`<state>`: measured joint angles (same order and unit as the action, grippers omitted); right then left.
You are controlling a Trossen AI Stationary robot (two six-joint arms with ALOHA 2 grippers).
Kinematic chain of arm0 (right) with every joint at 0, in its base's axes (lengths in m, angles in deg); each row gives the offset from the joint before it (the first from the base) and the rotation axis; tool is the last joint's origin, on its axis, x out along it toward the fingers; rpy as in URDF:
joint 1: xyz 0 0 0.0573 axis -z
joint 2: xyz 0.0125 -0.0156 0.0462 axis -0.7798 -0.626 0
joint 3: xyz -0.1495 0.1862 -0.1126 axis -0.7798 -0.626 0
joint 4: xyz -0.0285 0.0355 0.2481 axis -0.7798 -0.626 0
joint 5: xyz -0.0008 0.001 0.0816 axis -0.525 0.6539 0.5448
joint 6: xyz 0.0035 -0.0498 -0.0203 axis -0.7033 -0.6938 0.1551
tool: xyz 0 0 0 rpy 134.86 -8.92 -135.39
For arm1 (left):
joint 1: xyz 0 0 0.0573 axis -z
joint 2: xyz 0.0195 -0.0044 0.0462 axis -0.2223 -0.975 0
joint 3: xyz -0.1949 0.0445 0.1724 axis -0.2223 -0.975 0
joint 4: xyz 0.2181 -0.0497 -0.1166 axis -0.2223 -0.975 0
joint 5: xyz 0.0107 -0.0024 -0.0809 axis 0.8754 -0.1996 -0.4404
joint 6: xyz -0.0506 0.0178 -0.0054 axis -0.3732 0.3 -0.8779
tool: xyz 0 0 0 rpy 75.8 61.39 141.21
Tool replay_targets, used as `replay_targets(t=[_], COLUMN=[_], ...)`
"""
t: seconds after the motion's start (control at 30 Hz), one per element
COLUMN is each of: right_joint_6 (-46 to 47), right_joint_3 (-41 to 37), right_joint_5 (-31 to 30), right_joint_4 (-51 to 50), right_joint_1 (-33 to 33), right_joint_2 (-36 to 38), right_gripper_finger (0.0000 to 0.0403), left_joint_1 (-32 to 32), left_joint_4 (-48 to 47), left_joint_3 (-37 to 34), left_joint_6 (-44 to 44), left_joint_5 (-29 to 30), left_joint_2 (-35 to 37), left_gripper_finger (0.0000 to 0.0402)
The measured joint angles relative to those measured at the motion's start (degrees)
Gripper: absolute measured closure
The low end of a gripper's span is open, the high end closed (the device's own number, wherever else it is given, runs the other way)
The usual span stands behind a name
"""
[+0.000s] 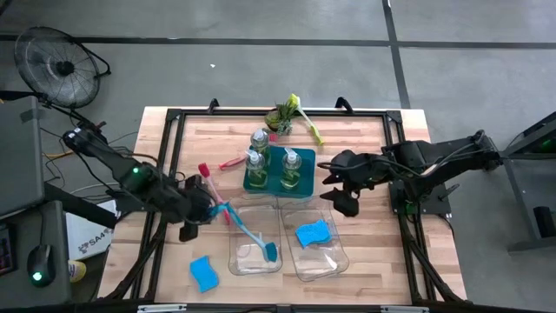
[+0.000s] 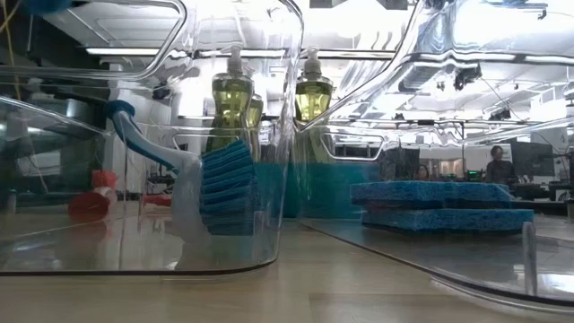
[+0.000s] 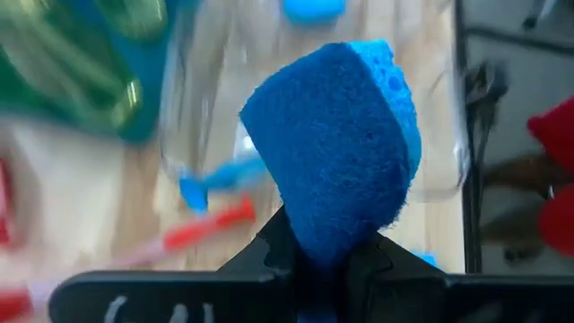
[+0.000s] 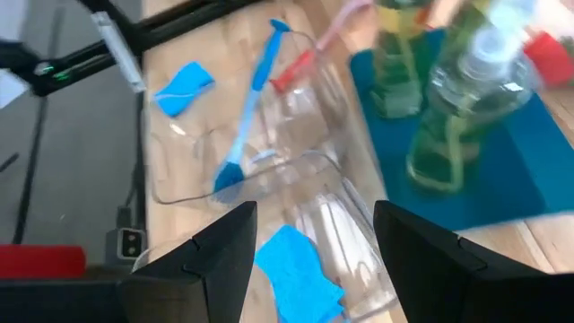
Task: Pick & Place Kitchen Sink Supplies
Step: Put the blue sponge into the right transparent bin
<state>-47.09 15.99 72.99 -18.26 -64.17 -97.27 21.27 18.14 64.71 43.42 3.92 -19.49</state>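
My left gripper (image 3: 327,256) is clamped on a palm-sized blue foam sponge (image 3: 336,144), which stands up out of my fingers with its long axis pointing away from my wrist. From above, I hang over the wooden table's left half, and the left clear plastic bin (image 1: 236,261), already holding a blue long-handled dish brush (image 1: 252,236), lies just at my 3 to 4 o'clock. The right clear plastic bin (image 1: 334,261), with another blue sponge (image 1: 313,233) in it, sits farther along the same line. My right gripper (image 4: 314,260) is nearer that bin, fingers apart and empty. The motion-smeared wrist picture leaves the exact grip depth uncertain.
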Motion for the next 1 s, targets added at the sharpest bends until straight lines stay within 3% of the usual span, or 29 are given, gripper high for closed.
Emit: replay_targets(t=[0.17,0.43,1.0], right_joint_6=[-6.66,-21.33,-25.91], right_joint_3=[0.0,0.0,0.0], right_joint_5=[2.09,-2.17,-2.15], right_joint_4=[7.08,21.38,36.19], right_joint_1=[-0.5,-2.62,-2.42], right_joint_2=[0.0,-1.81,-7.18], right_gripper_finger=[0.0183,0.0183,0.0183], left_joint_1=[-0.01,-1.84,-14.8], left_joint_4=[5.15,16.06,36.78], left_joint_3=[3.44,3.8,3.79], left_joint_6=[7.91,20.03,38.26], left_joint_5=[6.98,14.08,-1.75], left_joint_2=[-0.05,-0.5,-6.15], left_gripper_finger=[0.037,0.0369,0.0369])
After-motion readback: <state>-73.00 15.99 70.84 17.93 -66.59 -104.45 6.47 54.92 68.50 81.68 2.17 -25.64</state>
